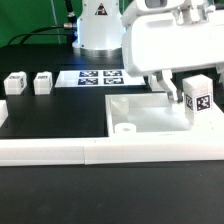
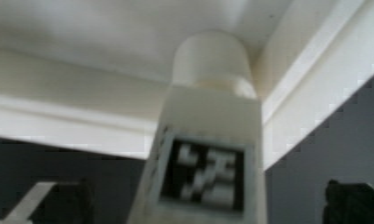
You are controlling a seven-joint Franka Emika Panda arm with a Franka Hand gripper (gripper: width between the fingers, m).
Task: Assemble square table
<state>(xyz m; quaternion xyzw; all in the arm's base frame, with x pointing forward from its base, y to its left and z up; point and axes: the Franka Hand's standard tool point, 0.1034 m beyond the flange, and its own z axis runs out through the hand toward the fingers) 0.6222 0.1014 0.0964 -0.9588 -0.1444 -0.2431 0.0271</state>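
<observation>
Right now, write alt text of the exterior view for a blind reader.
A white leg post stands upright on the white square tabletop, the gripper close above it. Three more leg posts sit on the black table toward the exterior view's left, near the marker board.

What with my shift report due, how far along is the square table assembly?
Done: one short white tagged leg post stands upright at a corner of the large white plastic square slab, exterior view's right. In hand: nothing gripped; the claw is open around that post. Left: three loose leg posts sit on the black table, and corner holes are unfilled.
</observation>
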